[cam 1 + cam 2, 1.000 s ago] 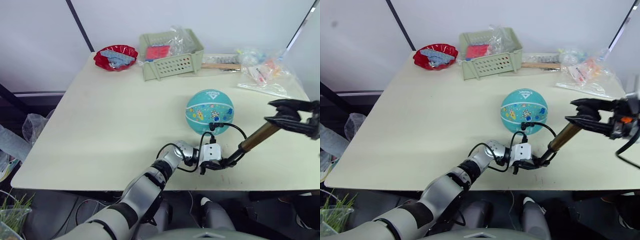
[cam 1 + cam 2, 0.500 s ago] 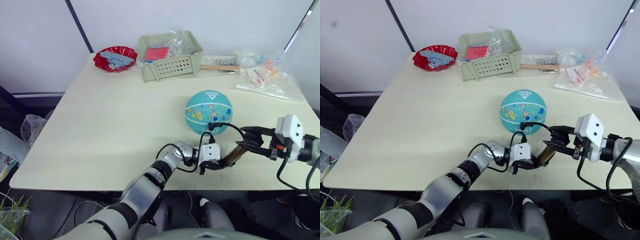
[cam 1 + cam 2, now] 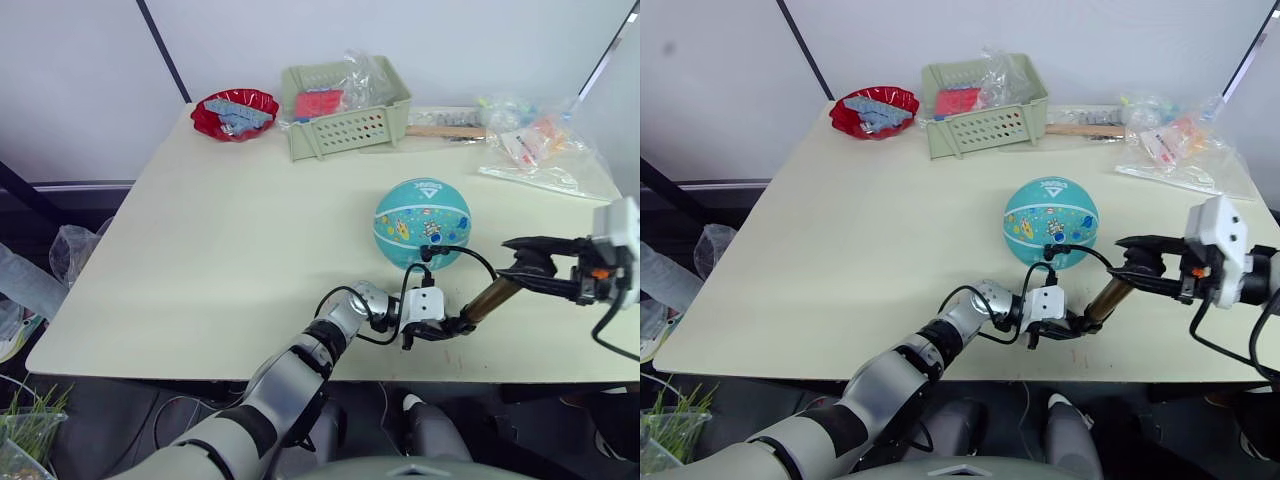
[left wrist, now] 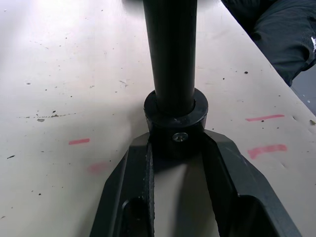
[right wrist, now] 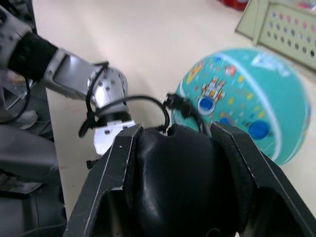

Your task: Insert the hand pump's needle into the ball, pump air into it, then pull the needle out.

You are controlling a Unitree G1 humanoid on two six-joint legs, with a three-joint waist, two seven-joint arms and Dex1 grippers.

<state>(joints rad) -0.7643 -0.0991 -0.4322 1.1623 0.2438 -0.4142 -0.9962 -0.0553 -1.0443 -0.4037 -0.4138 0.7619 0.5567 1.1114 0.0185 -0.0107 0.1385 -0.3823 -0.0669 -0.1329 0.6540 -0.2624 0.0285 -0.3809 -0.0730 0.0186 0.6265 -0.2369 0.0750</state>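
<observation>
Right gripper point(image 3: 530, 262) pulled the pump point(image 3: 492, 296) handle back out; jaws clamped on it. Left gripper point(image 3: 448, 327) jaws grip pump base on the surface point(image 3: 220, 240). Needle point(image 3: 427, 252) in ball point(image 3: 421, 222).

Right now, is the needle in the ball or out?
In. The needle's black fitting sits against the ball, hose looping back to the hand pump.

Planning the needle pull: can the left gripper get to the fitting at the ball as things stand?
Probably not. The left gripper is shut on the hand pump's base cap at the table's near edge. The needle fitting sits in the ball beyond it; the right gripper holds the handle.
</observation>
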